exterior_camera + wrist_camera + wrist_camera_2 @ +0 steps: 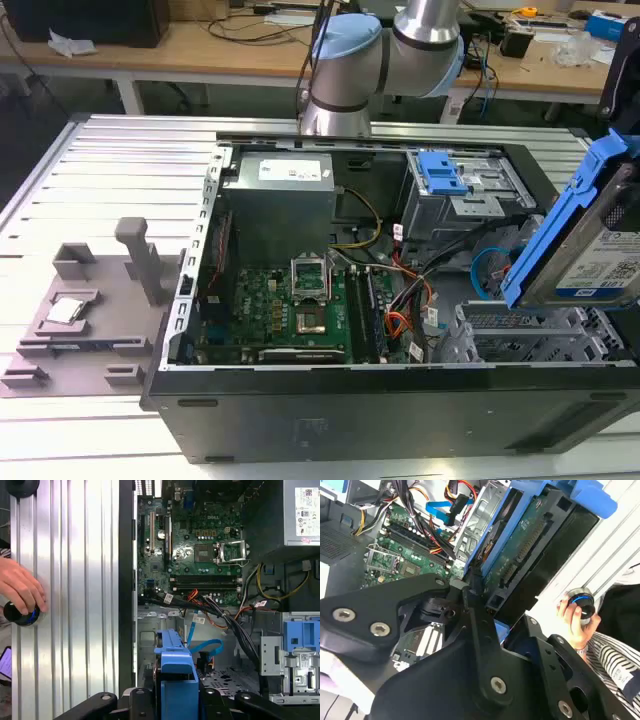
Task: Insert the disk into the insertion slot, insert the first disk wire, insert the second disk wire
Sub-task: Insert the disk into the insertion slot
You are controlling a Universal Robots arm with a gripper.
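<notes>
- The disk (600, 255) is a flat silver slab with a white printed label, framed by a bright blue plastic carrier. In the second wrist view its underside is a green circuit board.
- It hangs tilted at the exterior view's right, over the near corner of the open computer case (330, 420). It is above the insertion slot (520, 335) and not inside it.
- The gripper (175, 701) is matte black, built of jointed links with silver screw heads. Its fingers (142, 699) sit on either side of the blue carrier and pinch the disk between them.
- The insertion slot is a bare silver sheet-metal cage, perforated with small holes, with a wide rectangular bay.
- The first disk wire (397, 322), a thin red, orange and black bundle, lies loose on the case floor between the green motherboard (275, 305) and the slot.
- The second disk wire (207, 647) is a flat, glossy light blue cable curled in a loop near the slot.
- Farther back stands a grey metal cage (480, 205) with a blue latch (440, 172). To the exterior view's left of it is a boxy grey power supply (280, 200).
- The case rests on a ribbed aluminium table (120, 170).
- A person's hand (20, 587) rests on a round black knob (20, 615) with a blue ring, beside the case on that table.
</notes>
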